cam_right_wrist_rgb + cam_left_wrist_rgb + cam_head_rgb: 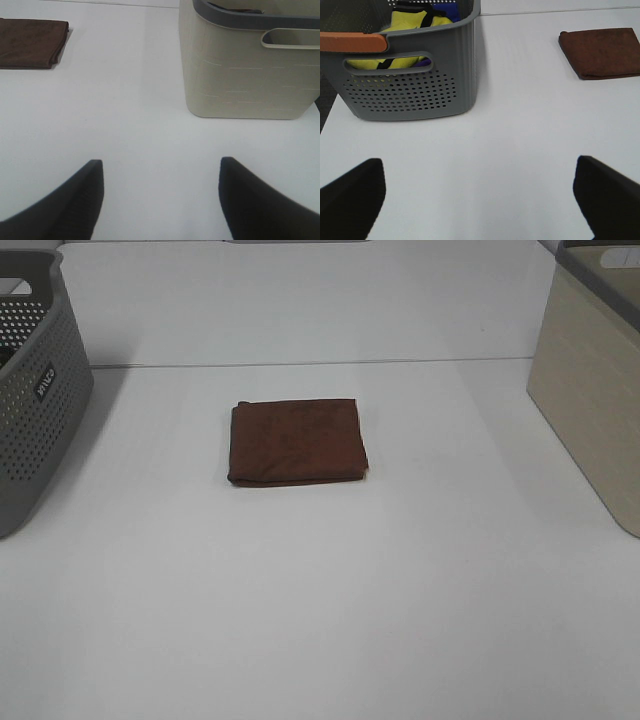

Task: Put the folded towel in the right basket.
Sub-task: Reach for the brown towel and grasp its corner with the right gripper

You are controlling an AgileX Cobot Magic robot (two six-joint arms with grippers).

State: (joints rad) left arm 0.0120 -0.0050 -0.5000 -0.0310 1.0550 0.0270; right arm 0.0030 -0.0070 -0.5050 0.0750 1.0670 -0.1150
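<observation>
A brown folded towel [297, 440] lies flat on the white table [320, 590], near the middle. It also shows in the left wrist view [601, 52] and in the right wrist view [31, 43]. The beige right basket [592, 380] stands at the table's right edge; the right wrist view shows its wall [245, 70] close ahead. My left gripper [480, 197] is open and empty, well short of the towel. My right gripper [160, 200] is open and empty, in front of the beige basket. Neither arm shows in the high view.
A grey perforated basket [35, 390] stands at the table's left edge. The left wrist view shows it [410, 90] holding yellow and blue items, with an orange strip on its rim.
</observation>
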